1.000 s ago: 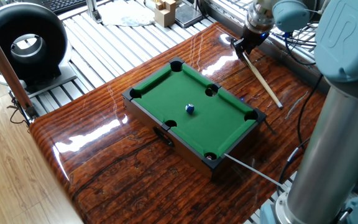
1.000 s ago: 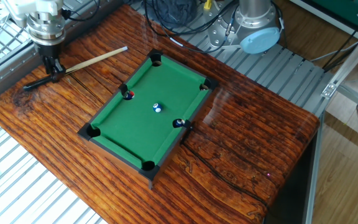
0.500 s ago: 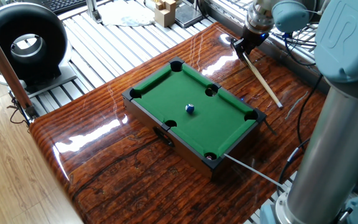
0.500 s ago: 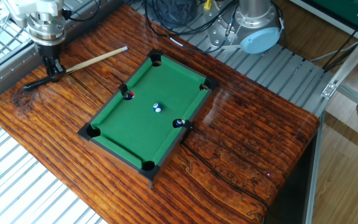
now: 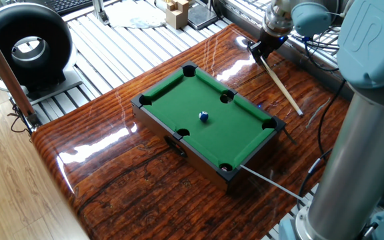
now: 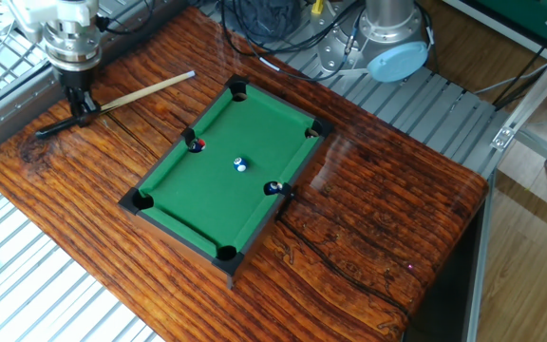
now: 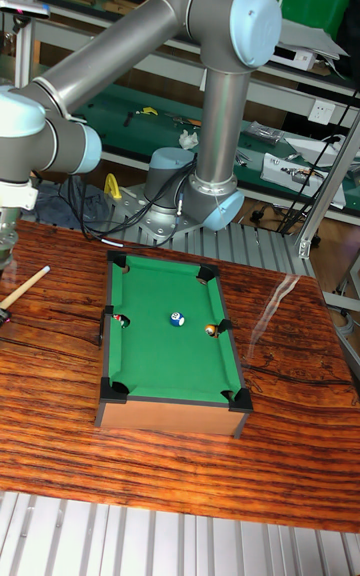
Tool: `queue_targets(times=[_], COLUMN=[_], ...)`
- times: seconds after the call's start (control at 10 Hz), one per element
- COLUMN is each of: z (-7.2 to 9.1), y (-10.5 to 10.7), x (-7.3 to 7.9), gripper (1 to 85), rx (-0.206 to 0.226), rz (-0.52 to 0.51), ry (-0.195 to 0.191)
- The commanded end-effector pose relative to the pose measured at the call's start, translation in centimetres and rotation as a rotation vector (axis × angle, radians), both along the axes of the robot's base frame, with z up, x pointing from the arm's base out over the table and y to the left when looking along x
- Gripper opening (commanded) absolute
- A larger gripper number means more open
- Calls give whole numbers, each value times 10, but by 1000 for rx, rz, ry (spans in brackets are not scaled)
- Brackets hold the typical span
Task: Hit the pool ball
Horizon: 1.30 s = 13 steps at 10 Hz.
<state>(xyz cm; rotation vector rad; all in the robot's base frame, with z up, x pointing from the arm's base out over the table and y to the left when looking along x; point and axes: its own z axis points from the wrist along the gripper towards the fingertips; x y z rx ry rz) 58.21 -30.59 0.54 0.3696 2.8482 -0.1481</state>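
The pool ball [image 5: 204, 117], tiny and blue with a white spot, rests near the middle of the mini pool table's green felt [image 5: 229, 137]. It also shows in the other fixed view [image 6: 241, 164] and the tall fixed view [image 7: 178, 319]. My gripper [image 5: 259, 49] stands at the far edge of the wooden tabletop, well away from the ball, its black fingers closed around the dark end of a wooden cue stick [image 5: 282, 85] that lies on the tabletop. In the other fixed view the gripper [image 6: 82, 110] holds the cue [image 6: 145, 88] left of the pool table.
A red ball [image 6: 197, 144] and another ball [image 6: 273, 188] sit at the side pockets. A thin pale stick [image 5: 272, 183] juts from the pool table's near corner. A black ring-shaped device [image 5: 25, 40] and the arm's base [image 6: 387, 38] stand beyond the tabletop.
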Motion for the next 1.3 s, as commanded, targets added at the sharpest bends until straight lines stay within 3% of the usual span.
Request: queue_targets(times=[0.0,0.3,0.5,0.8,1.0,1.2], z=[-3,-9,-8,11,14,26], y=[4,7,11,19,16,22], x=[-8,-11,-21,-36,-39,-41], gripper=[360,303,160,10,10,10], rx=[19,20,21,47,54,118], rz=[-13,-18,-40,-50,-23,-37], ry=[25,28,65,135,157,168])
